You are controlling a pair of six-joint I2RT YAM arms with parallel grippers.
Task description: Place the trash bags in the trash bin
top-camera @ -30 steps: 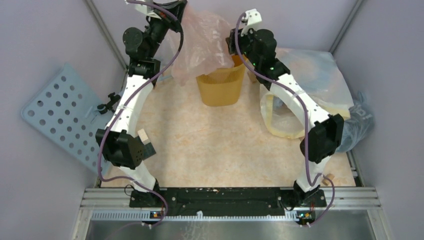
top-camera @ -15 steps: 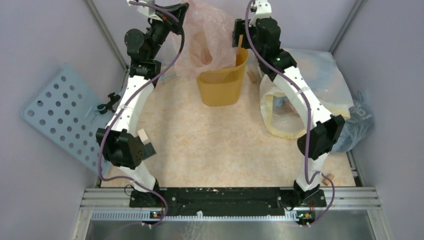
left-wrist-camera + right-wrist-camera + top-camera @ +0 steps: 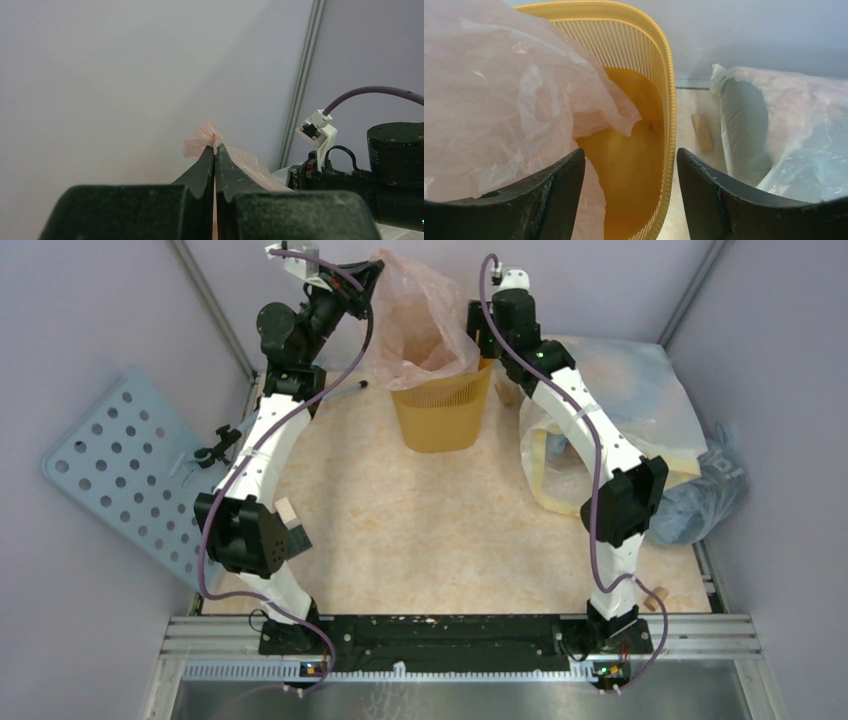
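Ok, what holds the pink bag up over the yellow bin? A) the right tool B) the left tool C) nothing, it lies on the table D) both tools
B: the left tool is shut on a tuft of the pink bag; the right tool stands open by the bin.

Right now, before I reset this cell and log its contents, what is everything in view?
trash bag: one, pale pink translucent, held up over the bin, lower part hanging inside it
trash bin: one, yellow-orange, far middle of the table
sack: one, whitish-yellow translucent, right of the bin
plastic bag: one, grey-blue, at the table's right edge
perforated board: one, pale blue, left of the table
small wooden pieces: three, light wood, one beside the bin, one near each arm
table: one, beige mottled
left gripper: one, black, shut on the trash bag's top
right gripper: one, black, open above the bin's rim
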